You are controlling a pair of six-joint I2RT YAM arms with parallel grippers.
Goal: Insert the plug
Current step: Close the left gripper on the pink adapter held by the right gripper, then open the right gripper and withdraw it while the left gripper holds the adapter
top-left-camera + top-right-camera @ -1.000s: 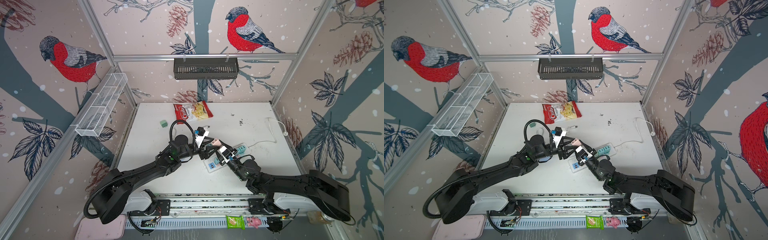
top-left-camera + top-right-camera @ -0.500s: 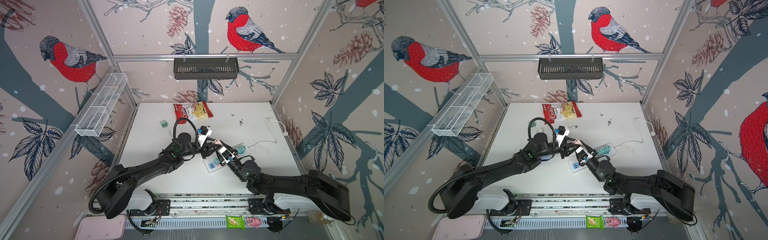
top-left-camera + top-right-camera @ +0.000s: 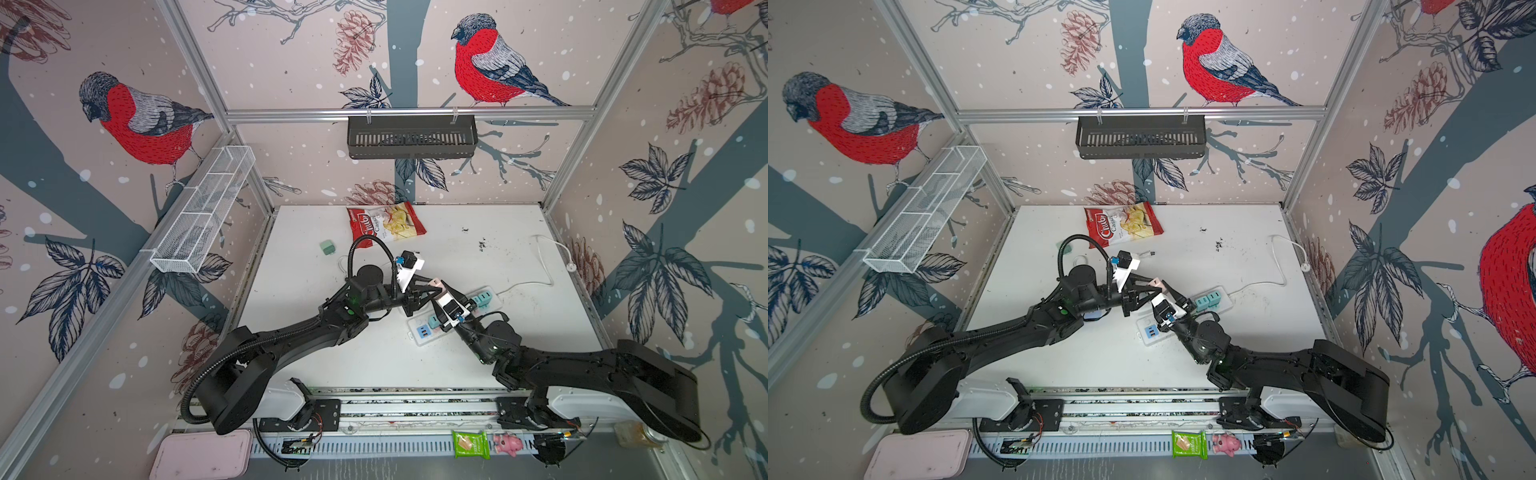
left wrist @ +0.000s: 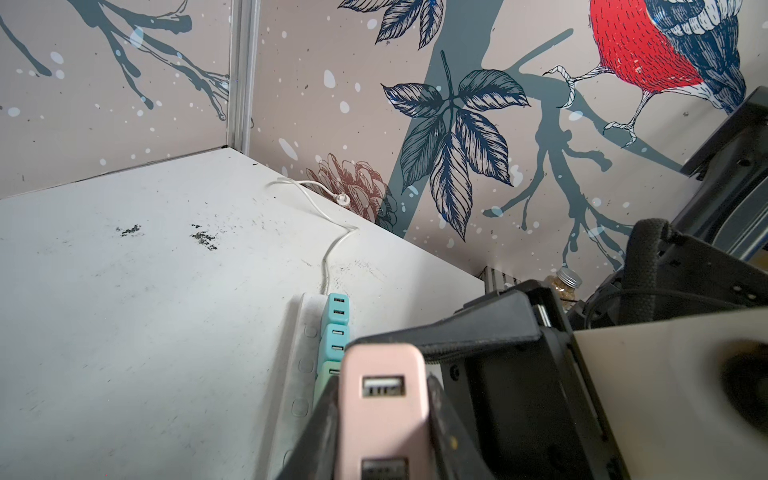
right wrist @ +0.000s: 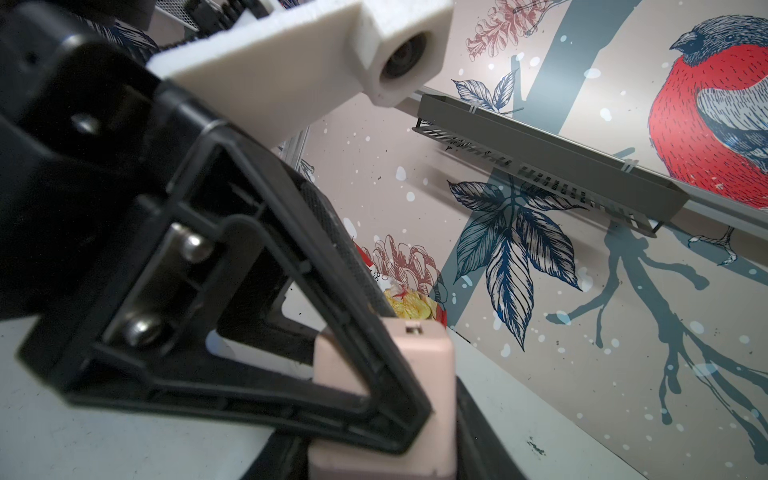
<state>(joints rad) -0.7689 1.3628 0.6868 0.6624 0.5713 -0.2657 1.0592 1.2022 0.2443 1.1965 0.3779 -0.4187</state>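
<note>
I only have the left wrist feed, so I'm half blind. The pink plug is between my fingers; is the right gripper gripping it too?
Observer: Yes; the right wrist view shows the right gripper shut on the pink plug.
Operator: What's on the end of the strip hidden behind it?
Observer: A blue USB panel, seen in both top views.
Operator: Any spare plugs?
Observer: One green plug lies loose on the table near the chips bag.
</note>
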